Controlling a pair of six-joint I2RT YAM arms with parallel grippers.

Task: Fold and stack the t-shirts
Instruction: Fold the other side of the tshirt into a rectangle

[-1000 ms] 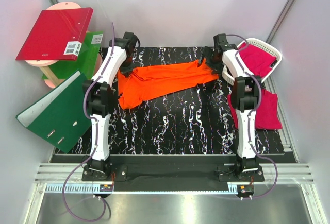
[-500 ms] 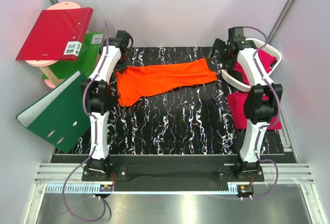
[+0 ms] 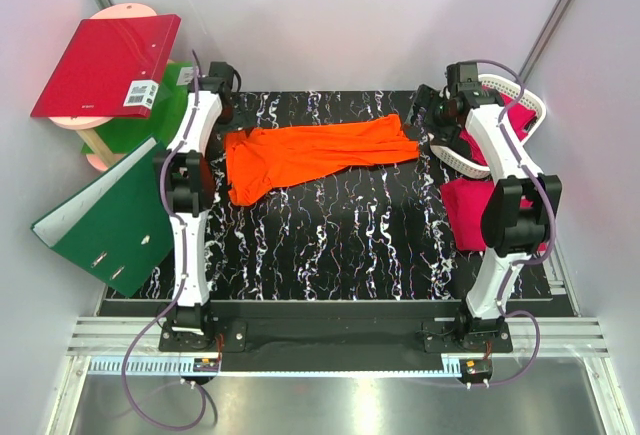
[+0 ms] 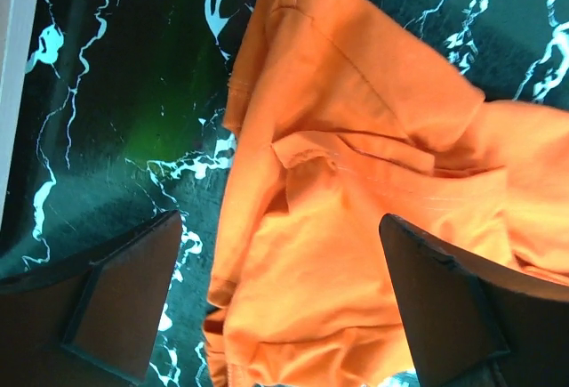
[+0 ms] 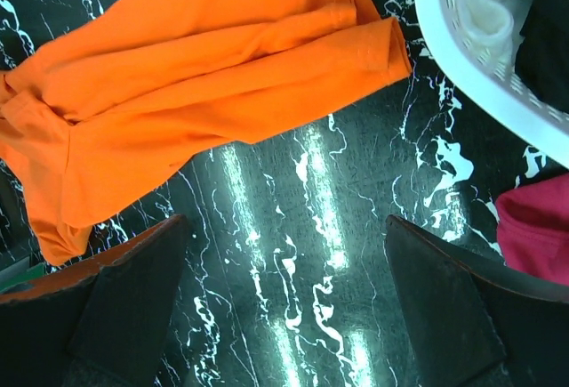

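Observation:
A bright orange t-shirt [image 3: 315, 153] lies stretched out across the back of the black marbled table [image 3: 340, 245], partly creased. My left gripper [image 3: 222, 95] hovers open over its left end; the left wrist view shows the orange t-shirt [image 4: 356, 182] below and between the spread fingers [image 4: 116, 302], with nothing gripped. My right gripper [image 3: 436, 110] hangs open just off the shirt's right end, near the basket. Through its camera the orange t-shirt [image 5: 204, 76] lies ahead, with bare table between the fingers [image 5: 471, 316]. One magenta t-shirt [image 3: 505, 120] lies in the basket with white and black clothes and another magenta t-shirt [image 3: 470, 210] lies at the table's right.
The white lattice basket [image 3: 528, 95] stands at the back right, its rim [image 5: 480, 58] close to my right gripper. A red binder [image 3: 105, 65] rests on a pink round stand [image 3: 98, 140], and green binders [image 3: 110, 220] lean at the left, off the table.
My left gripper has opened and let go of the orange t-shirt's left end, which it had drawn leftward. The right arm has risen and swung back toward the basket.

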